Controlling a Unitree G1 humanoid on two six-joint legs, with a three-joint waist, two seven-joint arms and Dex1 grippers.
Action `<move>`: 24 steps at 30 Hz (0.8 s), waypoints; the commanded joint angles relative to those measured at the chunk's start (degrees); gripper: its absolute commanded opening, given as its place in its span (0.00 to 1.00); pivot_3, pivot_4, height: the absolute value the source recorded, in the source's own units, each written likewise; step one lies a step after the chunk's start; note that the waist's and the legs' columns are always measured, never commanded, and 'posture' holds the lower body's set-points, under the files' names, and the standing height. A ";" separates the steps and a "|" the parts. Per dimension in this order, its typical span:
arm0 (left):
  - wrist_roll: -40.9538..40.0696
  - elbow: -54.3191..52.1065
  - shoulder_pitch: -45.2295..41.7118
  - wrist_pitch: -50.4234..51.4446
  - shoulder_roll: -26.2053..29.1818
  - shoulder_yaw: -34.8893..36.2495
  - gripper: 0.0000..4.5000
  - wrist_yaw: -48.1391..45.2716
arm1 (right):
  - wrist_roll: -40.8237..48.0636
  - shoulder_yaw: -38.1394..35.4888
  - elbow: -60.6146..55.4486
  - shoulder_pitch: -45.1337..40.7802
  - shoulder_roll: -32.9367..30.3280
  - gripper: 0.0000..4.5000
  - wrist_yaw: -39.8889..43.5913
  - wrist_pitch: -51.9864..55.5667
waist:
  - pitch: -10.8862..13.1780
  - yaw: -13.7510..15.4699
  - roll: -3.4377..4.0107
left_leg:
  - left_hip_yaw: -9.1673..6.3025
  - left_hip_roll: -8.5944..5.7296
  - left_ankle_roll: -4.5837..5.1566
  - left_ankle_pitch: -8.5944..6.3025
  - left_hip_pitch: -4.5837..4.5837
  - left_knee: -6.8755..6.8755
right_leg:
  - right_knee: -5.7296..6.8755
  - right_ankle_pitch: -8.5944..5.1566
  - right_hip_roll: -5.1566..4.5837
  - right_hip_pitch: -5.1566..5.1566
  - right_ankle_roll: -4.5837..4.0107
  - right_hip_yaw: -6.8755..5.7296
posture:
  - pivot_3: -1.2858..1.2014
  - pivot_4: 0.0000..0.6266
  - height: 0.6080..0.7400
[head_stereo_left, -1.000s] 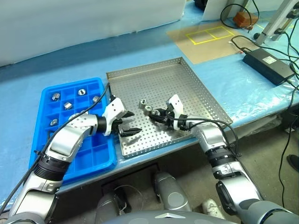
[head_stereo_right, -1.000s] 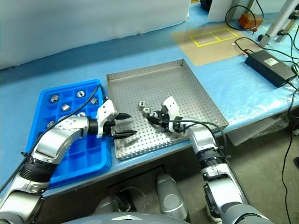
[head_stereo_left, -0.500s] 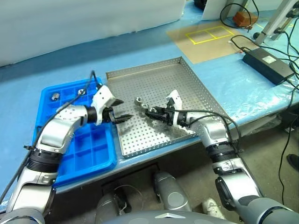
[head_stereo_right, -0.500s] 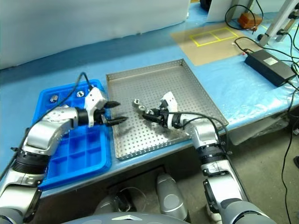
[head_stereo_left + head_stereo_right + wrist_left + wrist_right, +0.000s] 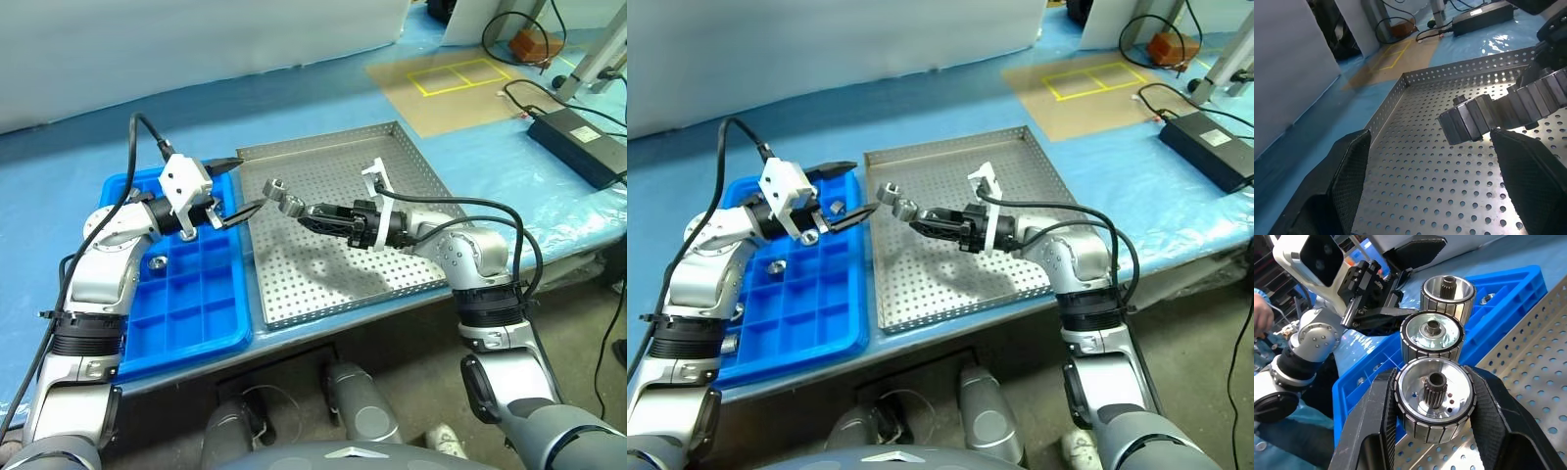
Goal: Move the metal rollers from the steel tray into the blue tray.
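Note:
My right gripper (image 5: 307, 213) is shut on the nearest of three metal rollers (image 5: 1432, 394) that cling together in a row (image 5: 279, 196). It holds them level in the air above the left part of the steel tray (image 5: 392, 132). My left gripper (image 5: 233, 188) hangs open over the right edge of the blue tray (image 5: 196, 304), pointing at the rollers. Its fingers (image 5: 1352, 171) stop just short of the end roller (image 5: 1469, 117) without touching it. In the blue tray's compartments lie loose rollers (image 5: 776, 266).
A black power brick (image 5: 588, 137) and cables lie at the table's right end. A brown sheet with yellow tape (image 5: 460, 83) is behind the steel tray. The table's front edge runs just below both trays. A person's hand (image 5: 1260, 316) shows beyond the left arm.
My right gripper has lifted the rollers off the steel tray's floor and swung them left. My left gripper has risen and moved back over the blue tray's edge. The camera has shifted.

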 commanded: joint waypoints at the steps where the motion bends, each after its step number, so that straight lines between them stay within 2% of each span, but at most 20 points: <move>1: 2.13 0.87 0.42 -6.58 1.12 -1.88 0.91 -2.51 | 3.15 0.41 -4.19 -0.33 -1.37 0.36 3.26 0.16 | 0.00 0.26 0.00 | 0.00 0.01 0.00 0.00 0.00 0.00 | 0.00 0.00 0.00 0.00 0.00 0.00 | 0.26 0.24 1.00; 11: 3.90 5.72 -0.59 -18.72 1.89 -5.02 0.91 -7.75 | 1.11 4.61 -4.77 -0.02 -5.44 0.36 7.98 -2.37 | 0.00 1.34 0.00 | 0.03 0.01 -0.11 0.04 0.09 0.01 | 0.19 0.00 0.00 -0.02 -0.01 0.06 | 0.25 0.24 1.00; 24: 2.82 5.23 -2.60 -20.12 0.78 -4.86 0.91 -6.47 | -1.86 7.10 -2.16 0.04 -5.47 0.36 8.62 -6.60 | 0.00 1.32 -0.01 | 0.09 0.02 -0.29 0.00 0.16 0.36 | 0.77 -0.04 0.00 -0.14 -0.06 0.26 | 0.26 0.24 1.00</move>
